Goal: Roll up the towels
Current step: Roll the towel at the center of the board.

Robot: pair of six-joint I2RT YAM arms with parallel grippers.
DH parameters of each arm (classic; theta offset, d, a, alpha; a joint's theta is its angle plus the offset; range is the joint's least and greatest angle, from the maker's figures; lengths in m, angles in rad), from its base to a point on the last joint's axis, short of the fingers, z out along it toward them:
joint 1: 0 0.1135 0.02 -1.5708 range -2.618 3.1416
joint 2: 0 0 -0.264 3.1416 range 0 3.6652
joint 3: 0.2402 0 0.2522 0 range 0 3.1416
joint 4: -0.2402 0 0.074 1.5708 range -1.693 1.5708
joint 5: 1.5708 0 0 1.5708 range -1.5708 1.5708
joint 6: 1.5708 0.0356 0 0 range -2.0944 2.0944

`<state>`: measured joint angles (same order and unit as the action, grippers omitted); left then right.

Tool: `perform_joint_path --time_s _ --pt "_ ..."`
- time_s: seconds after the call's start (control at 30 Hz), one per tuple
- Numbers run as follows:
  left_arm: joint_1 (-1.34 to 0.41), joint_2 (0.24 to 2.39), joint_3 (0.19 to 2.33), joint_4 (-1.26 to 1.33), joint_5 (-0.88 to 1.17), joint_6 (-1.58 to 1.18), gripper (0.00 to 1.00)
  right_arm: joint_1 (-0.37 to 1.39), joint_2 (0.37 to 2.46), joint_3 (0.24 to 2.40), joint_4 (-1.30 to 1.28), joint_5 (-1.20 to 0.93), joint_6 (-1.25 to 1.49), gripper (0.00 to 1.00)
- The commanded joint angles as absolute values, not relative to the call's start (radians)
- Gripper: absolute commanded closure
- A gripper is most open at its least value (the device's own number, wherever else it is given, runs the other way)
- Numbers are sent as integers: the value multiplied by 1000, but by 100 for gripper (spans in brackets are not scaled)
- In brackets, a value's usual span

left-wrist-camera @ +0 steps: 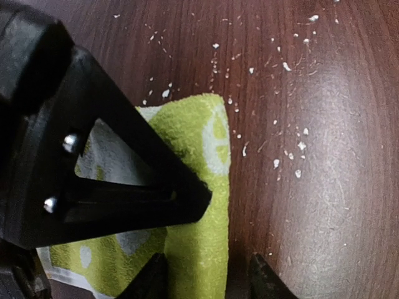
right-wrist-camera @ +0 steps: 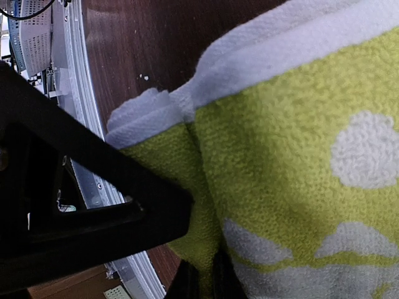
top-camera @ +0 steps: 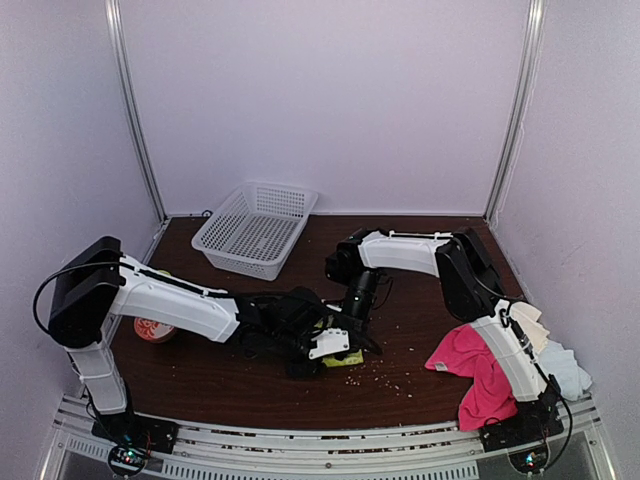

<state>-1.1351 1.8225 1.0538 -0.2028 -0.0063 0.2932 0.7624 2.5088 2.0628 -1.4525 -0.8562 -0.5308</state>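
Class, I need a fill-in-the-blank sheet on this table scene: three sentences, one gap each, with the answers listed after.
1. The lime towel carries a ___ pattern.
2. The pink towel lies on the ___ side of the table.
3. The right pincer is shut on a fold of the ___ towel.
Missing words: white; right; lime.

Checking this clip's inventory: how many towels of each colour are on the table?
lime-yellow towel: 1
hot-pink towel: 1
cream towel: 1
pale-blue towel: 1
Total: 4
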Motion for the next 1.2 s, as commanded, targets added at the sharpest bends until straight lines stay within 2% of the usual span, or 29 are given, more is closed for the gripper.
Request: perform_joint_path --time_s 0.0,0.3,0.37,0.47,0.6,0.8,0.87,0.97,1.07,1.17 --pt "-1136 1862 1087 -153 -9 320 63 757 2582 2046 -1343 -713 -519 100" --pt "-1136 1924 1106 -170 -16 305 85 756 2550 2059 -1351 -762 -534 98" --pt "-1136 1922 1108 -185 -5 297 91 751 2501 2060 -1356 -786 -553 93" --pt "-1135 1909 1113 -221 21 280 98 709 2409 2066 -1345 -801 -545 78" --pt "-1133 1930 1176 -342 149 240 99 625 2274 2089 -1358 -849 -536 70" --pt "-1099 2035 1307 -491 448 121 99 505 2002 2043 -1354 -889 -574 71" --pt "-1052 2061 1319 -491 585 71 98 463 1881 1956 -1319 -956 -600 74" --pt "-982 2119 1324 -484 764 15 97 404 1645 1747 -1191 -1095 -602 69" --pt "-951 2186 1361 -500 866 -13 98 406 1479 1613 -1131 -1065 -622 61" --pt "-936 2258 1433 -556 936 -16 98 466 1410 1566 -1242 -997 -762 58"
